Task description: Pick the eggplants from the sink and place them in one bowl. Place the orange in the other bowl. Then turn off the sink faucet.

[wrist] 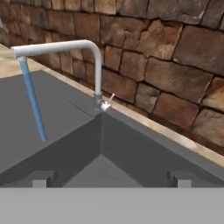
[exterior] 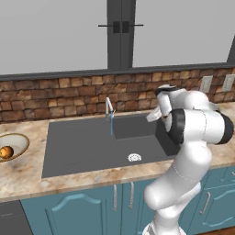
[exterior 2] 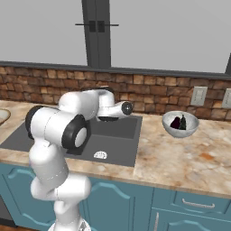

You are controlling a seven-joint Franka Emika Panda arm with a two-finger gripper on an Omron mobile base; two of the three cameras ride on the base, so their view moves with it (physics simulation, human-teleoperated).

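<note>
Left base view: the orange [exterior: 6,152] lies in the tan-rimmed bowl [exterior: 18,139], on the surface left of the sink [exterior: 87,147]; the faucet [exterior: 109,109] runs a blue stream.

Right base view: both eggplants [exterior 2: 178,122] sit in the speckled bowl [exterior 2: 180,124], right of the sink.

Hand view: the gripper [wrist: 109,177] hangs over the sink's back corner, jaws released wide, holding nothing.

orange [exterior: 6,152] in left bowl [exterior: 20,139], eggplants [exterior 2: 178,122] in right bowl [exterior 2: 191,128]

A kitchen: sink [exterior: 87,147] set in a stone counter [exterior 2: 180,158], brick backsplash [exterior: 55,98], teal cabinets [exterior: 82,211].
</note>
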